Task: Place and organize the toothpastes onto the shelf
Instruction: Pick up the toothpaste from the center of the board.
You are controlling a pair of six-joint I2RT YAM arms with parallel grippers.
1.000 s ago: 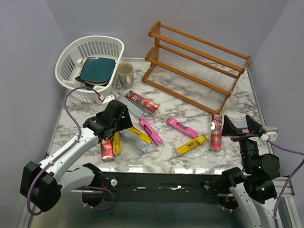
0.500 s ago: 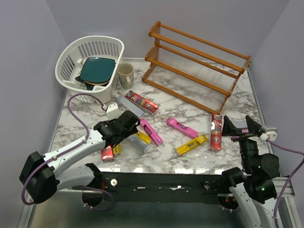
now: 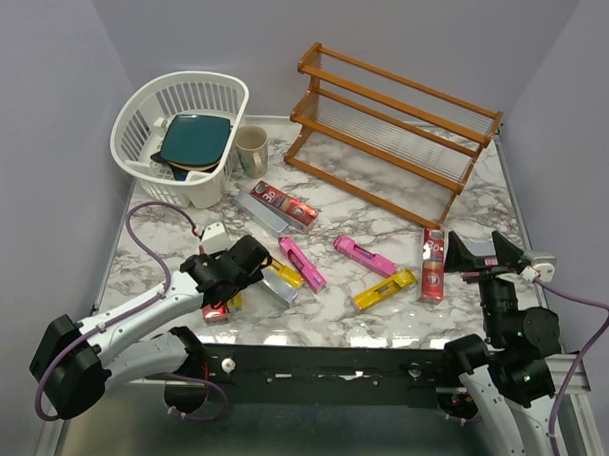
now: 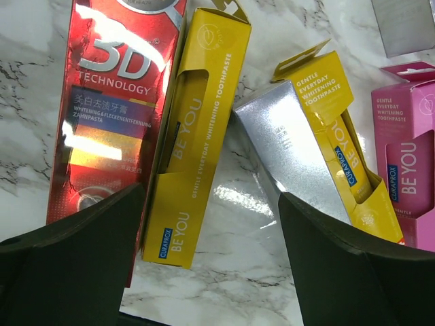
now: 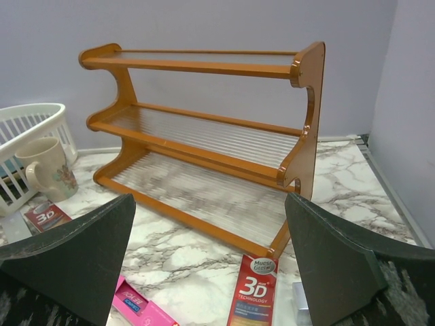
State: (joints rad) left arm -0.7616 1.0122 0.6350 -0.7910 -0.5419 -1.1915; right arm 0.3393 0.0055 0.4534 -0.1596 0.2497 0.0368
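Note:
Several toothpastes lie loose on the marble table (image 3: 385, 216). My left gripper (image 3: 239, 274) hangs open low over the front-left group. In its wrist view a red carton (image 4: 109, 109) lies by the left finger. A yellow carton (image 4: 197, 136) points into the gap of my left gripper (image 4: 211, 272), and a silver carton (image 4: 292, 149) runs under the right finger. Nothing is gripped. Pink cartons (image 3: 301, 263) (image 3: 364, 255), a yellow one (image 3: 384, 288) and a red one (image 3: 433, 263) lie mid-table. My right gripper (image 3: 462, 256) (image 5: 211, 265) is open and faces the shelf (image 3: 388, 141) (image 5: 204, 129), which holds no cartons.
A white basket (image 3: 149, 108) with a teal plate (image 3: 196, 139) stands at the back left, a beige mug (image 3: 251, 149) beside it. A red and a silver carton (image 3: 283, 203) lie in front of the mug. Grey walls close in on the table.
My left gripper swung right, then drew back toward the near edge and lower over the red and yellow cartons. The right arm has not moved.

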